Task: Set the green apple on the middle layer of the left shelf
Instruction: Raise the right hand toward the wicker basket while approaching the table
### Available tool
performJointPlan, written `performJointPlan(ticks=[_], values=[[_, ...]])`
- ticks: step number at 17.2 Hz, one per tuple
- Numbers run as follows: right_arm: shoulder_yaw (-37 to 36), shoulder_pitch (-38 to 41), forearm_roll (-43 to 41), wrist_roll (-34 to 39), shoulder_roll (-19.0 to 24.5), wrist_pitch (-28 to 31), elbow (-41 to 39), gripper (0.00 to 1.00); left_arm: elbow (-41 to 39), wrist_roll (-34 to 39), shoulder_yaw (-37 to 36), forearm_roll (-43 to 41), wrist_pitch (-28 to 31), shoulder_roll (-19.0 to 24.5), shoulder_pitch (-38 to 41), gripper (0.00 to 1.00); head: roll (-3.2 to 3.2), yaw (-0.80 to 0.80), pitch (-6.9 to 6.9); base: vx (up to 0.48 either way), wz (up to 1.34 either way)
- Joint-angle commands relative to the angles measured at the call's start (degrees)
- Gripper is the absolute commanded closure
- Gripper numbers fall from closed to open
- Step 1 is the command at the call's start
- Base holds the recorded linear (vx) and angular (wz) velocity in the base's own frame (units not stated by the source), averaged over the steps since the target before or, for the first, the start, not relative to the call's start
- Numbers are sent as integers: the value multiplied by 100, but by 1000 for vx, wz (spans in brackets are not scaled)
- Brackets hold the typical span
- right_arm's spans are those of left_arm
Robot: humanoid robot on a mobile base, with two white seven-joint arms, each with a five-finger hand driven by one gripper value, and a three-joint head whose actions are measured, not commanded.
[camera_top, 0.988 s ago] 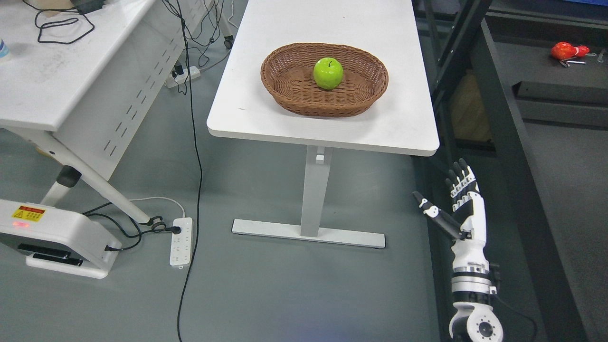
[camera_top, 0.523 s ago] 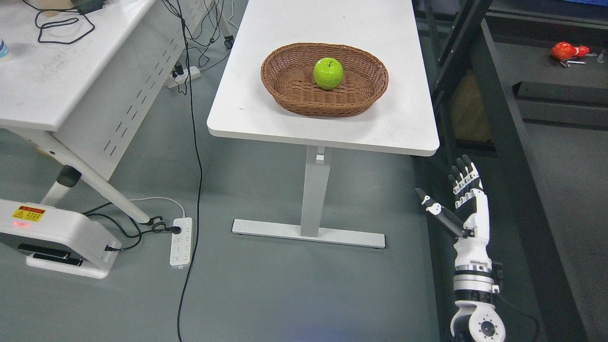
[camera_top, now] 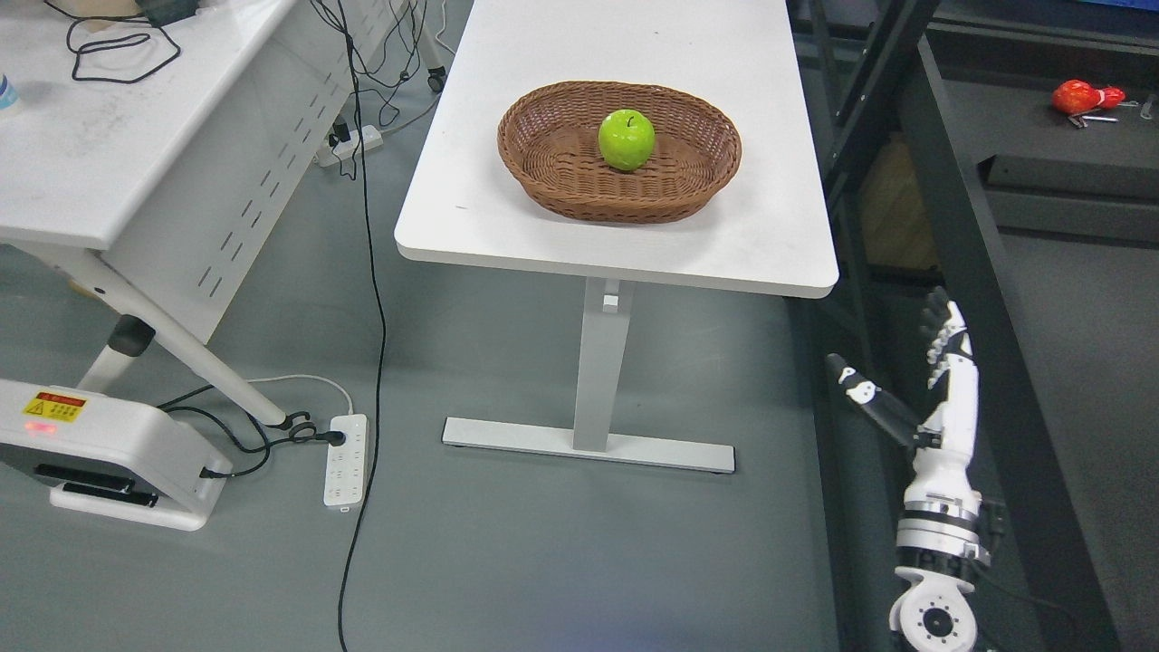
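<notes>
White table (camera_top: 507, 217), one basket (camera_top: 552, 177), one green apple (camera_top: 626, 139)

White counter (camera_top: 507, 217) on grey floor (camera_top: 507, 552); brown wicker basket (camera_top: 552, 186) resting toward counter's near end, holding green apple (camera_top: 626, 139).

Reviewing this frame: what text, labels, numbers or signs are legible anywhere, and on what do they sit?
Yellow warning label on the white machine base at the lower left: bears a triangle sign and lines of print, too small to read.
Blue-printed object at the left edge on the side desk: cut off, unreadable.
Green apple, wicker basket, white table, power strip and right hand: no text visible.
</notes>
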Motion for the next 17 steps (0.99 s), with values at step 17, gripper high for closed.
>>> performJointPlan(ticks=[17], values=[[288,-777,1190,1661,-1309,-237,-33,0,0,-4,0,0,0,100,53,0,0,0,0,19,-9]])
